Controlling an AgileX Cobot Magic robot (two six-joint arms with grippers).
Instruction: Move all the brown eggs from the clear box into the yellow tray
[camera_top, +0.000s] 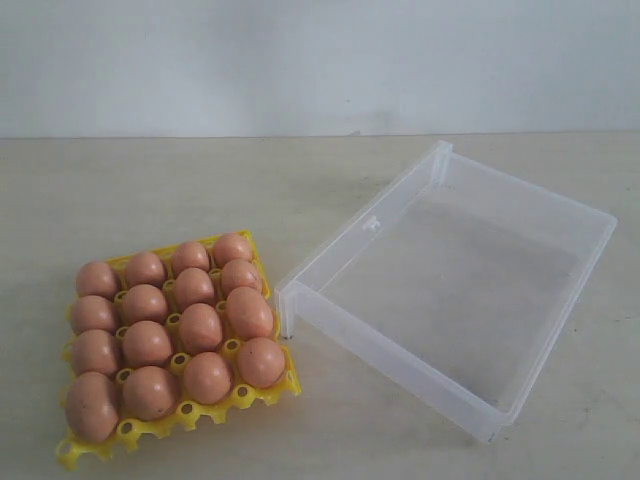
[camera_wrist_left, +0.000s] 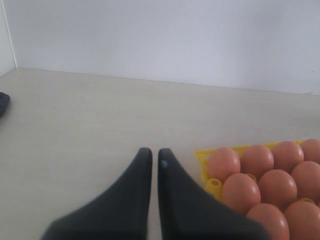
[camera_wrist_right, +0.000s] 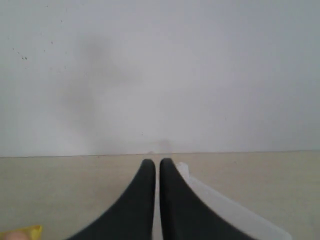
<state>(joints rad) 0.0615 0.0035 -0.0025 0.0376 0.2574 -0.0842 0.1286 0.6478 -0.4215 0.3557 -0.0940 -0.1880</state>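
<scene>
Read the left gripper (camera_wrist_left: 154, 152) as closed to a thin slit and holding nothing, poised over the bare table (camera_wrist_left: 75, 125) just beside a corner of the yellow tray (camera_wrist_left: 205, 155). Read the right gripper (camera_wrist_right: 157, 162) likewise as closed and empty, set near one edge of the clear box (camera_wrist_right: 215, 200). Moving outward, count the brown eggs (camera_top: 200, 327) in the exterior view: sixteen, in four rows of four, each seated in a cup of the tray, none lying on the table. Check the clear box, just beside the tray; contact at its near corner cannot be told. Note its transparent floor bare, with no egg inside. Judge the transfer step as finished, with no pick or place in hand. For the next move, expect no further grasp. At most, hold both arms clear of the tray, avoid brushing the egg tops, and verify seating in every cup before ending the run.
</scene>
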